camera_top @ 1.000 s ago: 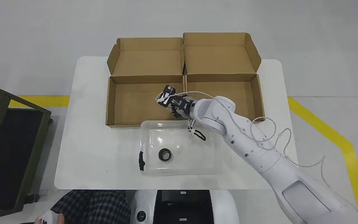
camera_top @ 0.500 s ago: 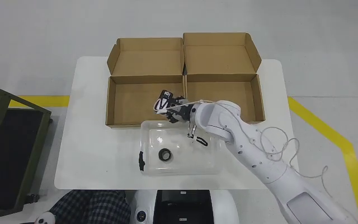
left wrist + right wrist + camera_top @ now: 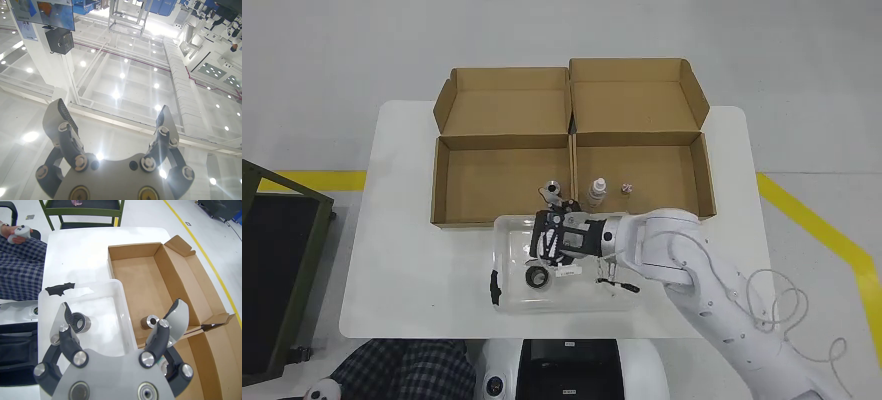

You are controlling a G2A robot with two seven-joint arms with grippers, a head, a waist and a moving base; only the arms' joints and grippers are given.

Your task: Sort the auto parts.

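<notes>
White table (image 3: 402, 270) holds a clear bin (image 3: 517, 240) at the top view's lower centre, one ring (image 3: 537, 277) inside. Right claw (image 3: 122, 305) hangs open over it; best centre it around the ring, then lift clear of the bin wall. Beyond, a box (image 3: 482, 180) holds a cylinder (image 3: 553, 189). Left claw (image 3: 113, 113), open, faces the ceiling.

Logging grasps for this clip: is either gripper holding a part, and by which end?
Nothing is held: the right gripper and left gripper both stand open, empty.

Left gripper (image 3: 112, 103), jaws apart, before a bright ceiling (image 3: 132, 72).
</notes>
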